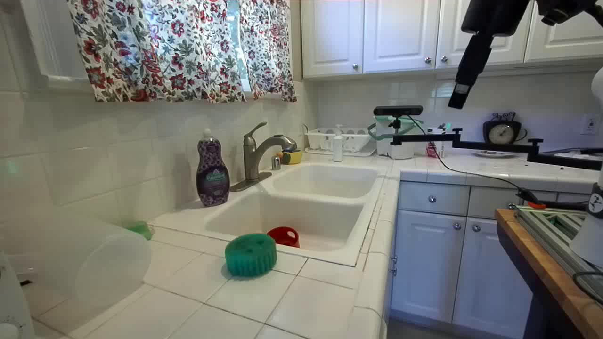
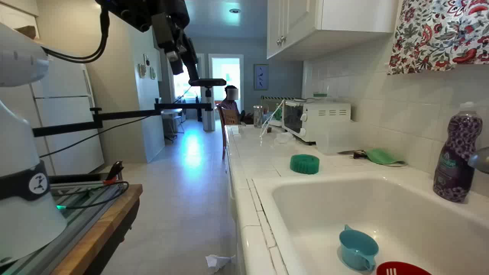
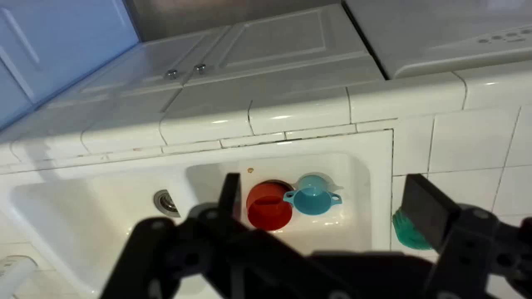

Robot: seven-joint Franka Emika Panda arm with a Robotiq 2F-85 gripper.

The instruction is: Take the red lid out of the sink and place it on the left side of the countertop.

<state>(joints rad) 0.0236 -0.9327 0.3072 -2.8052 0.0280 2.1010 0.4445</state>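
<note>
The red lid (image 1: pixel 283 236) is a round, deep bowl-like piece tilted on the floor of the white sink (image 1: pixel 325 221), partly hidden by the rim there. It shows at the bottom edge of an exterior view (image 2: pixel 401 268) and left of centre between the fingers in the wrist view (image 3: pixel 269 209). A light-blue cup with two handles (image 3: pixel 314 199) lies right beside it. The white tiled countertop (image 3: pixel 465 141) lies right of the basin in the wrist view. My gripper (image 3: pixel 322 182) is open and empty, high above the sink; it also shows in both exterior views (image 1: pixel 458 100) (image 2: pixel 185 74).
A green ridged round piece (image 1: pixel 251 255) sits on the counter by the sink edge. A purple soap bottle (image 1: pixel 213 172) and a grey faucet (image 1: pixel 256 155) stand behind the basin. A clear plastic container (image 1: pixel 113 263) lies on the counter. A camera on a black bar (image 1: pixel 398 110) sticks out nearby.
</note>
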